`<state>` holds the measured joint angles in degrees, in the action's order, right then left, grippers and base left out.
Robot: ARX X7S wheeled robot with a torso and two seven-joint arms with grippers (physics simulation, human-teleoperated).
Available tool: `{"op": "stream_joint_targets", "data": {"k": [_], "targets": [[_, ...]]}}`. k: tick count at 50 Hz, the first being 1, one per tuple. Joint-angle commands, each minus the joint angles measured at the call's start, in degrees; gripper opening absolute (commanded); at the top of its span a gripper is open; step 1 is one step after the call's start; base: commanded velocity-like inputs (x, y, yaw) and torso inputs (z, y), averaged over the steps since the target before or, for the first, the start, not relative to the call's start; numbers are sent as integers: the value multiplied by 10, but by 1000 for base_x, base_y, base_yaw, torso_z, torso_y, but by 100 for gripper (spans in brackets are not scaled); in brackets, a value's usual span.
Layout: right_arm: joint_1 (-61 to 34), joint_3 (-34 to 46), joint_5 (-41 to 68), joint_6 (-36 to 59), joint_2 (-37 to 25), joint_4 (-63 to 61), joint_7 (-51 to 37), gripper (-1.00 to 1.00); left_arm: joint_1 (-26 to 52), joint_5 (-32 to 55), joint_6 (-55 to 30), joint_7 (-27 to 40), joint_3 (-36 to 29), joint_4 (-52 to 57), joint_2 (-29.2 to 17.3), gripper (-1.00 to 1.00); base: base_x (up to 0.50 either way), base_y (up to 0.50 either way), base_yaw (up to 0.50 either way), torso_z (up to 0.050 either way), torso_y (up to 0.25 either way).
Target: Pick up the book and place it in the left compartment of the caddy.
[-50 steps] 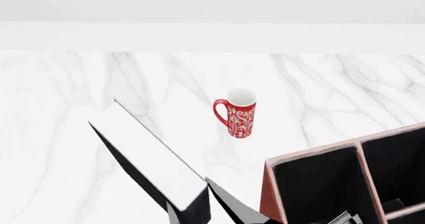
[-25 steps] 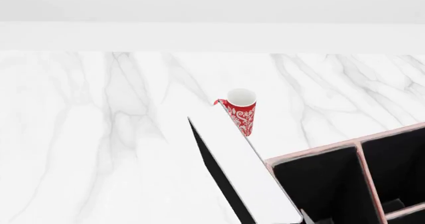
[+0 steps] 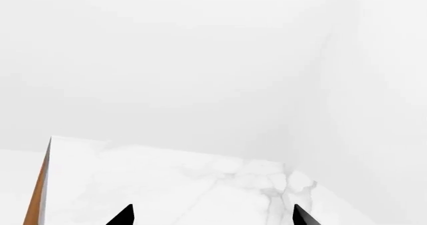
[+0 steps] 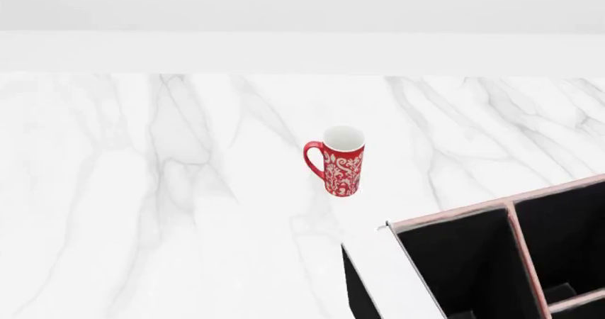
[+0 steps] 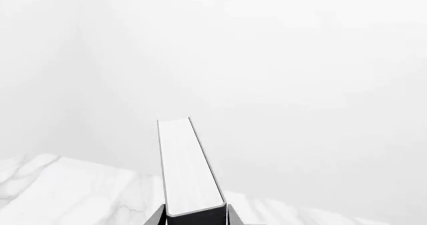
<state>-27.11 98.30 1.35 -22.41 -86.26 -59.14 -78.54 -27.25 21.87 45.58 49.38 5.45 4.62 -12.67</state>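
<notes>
Book (image 5: 190, 172) held over caddy edge.
Right gripper (image 5: 193, 220) clamped the book, white page edge up, at the caddy's (image 4: 454, 216) outer left wall, beside the left compartment (image 4: 463, 269). Left gripper (image 3: 210, 217) stood wide and empty. Mug (image 4: 338, 161) upright, well apart.

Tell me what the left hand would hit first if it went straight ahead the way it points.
Probably nothing close: ahead of the left hand, open and empty, lies bare marble tabletop, then the white wall. Depth is hard to judge.
</notes>
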Motion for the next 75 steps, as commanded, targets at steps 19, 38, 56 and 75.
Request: {"op": "stream_joint_targets", "data": {"k": [19, 38, 56, 75], "targets": [[-54, 17, -89, -22, -37, -3, -115, -100, -6, -38, 11, -23, -21, 1, -5, 100, 0, 0, 0, 1, 1], [-62, 1, -26, -111, -37, 99, -115, -100, -4, -35, 15, -23, -22, -5, -4, 100, 0, 0, 0, 0, 1], [-61, -2, 8, -173, -37, 172, -83, -100, -3, -41, 5, -17, -21, 1, -6, 100, 0, 0, 0, 1, 1], [-92, -32, 73, -158, -28, 163, -7, -100, -5, -44, 3, -14, -20, 3, -6, 100, 0, 0, 0, 0, 1]]}}
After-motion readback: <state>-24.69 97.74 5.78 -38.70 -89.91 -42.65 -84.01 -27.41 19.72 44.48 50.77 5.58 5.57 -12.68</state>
